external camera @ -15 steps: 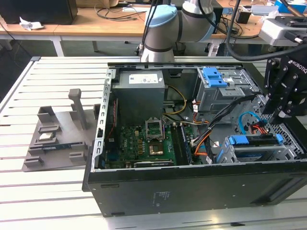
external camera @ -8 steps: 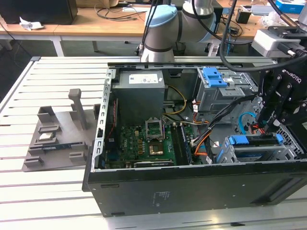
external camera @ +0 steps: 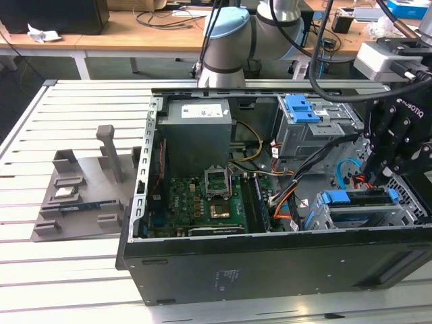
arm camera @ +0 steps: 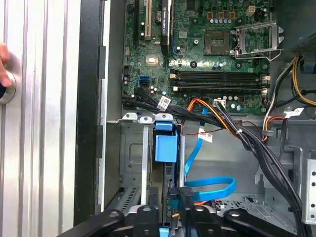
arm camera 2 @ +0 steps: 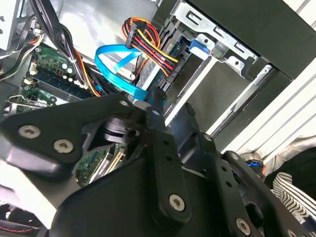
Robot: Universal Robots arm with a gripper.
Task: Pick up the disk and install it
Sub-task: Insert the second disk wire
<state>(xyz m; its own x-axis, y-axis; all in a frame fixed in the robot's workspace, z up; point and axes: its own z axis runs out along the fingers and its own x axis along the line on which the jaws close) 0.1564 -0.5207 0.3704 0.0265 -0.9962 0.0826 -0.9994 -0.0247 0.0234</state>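
The disk, silver with a blue carrier frame, sits on edge in the lower drive cage at the exterior view's right corner of the open computer case. In the first wrist view its blue tab points toward the motherboard. My black gripper hovers directly over the disk. In the first wrist view the gripper is open, with one finger on each side of the disk's top edge and a gap on both sides. The second wrist view shows the gripper close above the cage rails.
A blue flat cable and bundled power wires run beside the cage. A grey power-supply box, a second cage with a blue latch and the motherboard share the case. A grey fixture stands on the slatted table. A hand rests at the table's edge.
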